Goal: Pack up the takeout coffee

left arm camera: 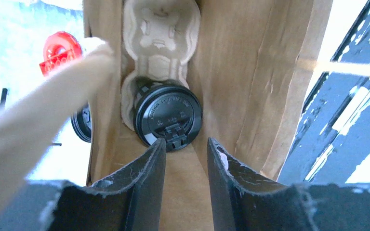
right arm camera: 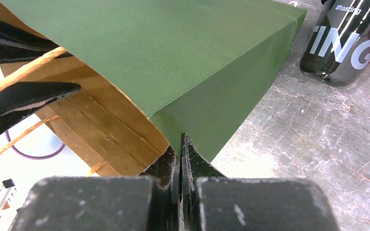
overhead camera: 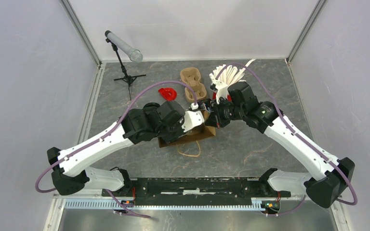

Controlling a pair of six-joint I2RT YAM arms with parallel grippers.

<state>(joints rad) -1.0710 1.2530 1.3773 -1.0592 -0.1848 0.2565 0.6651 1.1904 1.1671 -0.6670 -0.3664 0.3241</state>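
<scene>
Bench (overhead camera: 250, 144): grey, marbled, matte stone-look surface. Both arms reach in from the 6 o'clock edge and meet over its centre, elbows spread outward, wrists angled toward each other.

Paper bag (right arm camera: 173, 57): smooth green outside, creased brown kraft inside. It lies at bench centre with its mouth facing up.

Moulded pulp carrier (left arm camera: 160, 29): tan, fibrous, with rounded cup wells. It sits deep inside the bag.

Spare carrier (overhead camera: 192, 82): same material, on the bench at 12 o'clock from the bag. A red tape dispenser lies at 10 o'clock.

Coffee cup (left arm camera: 166, 113): round, glossy black lid with a sip tab. It is seated in the carrier's nearer well.

Left end effector (left arm camera: 186, 142): inside the bag mouth, its scuffed black fingers narrowly parted and gripping nothing. The cup lies at 12 o'clock, just beyond the fingertips; contact cannot be confirmed.

Right end effector (right arm camera: 180, 142): fully closed, pinching the bag's rim at the corner fold.
</scene>
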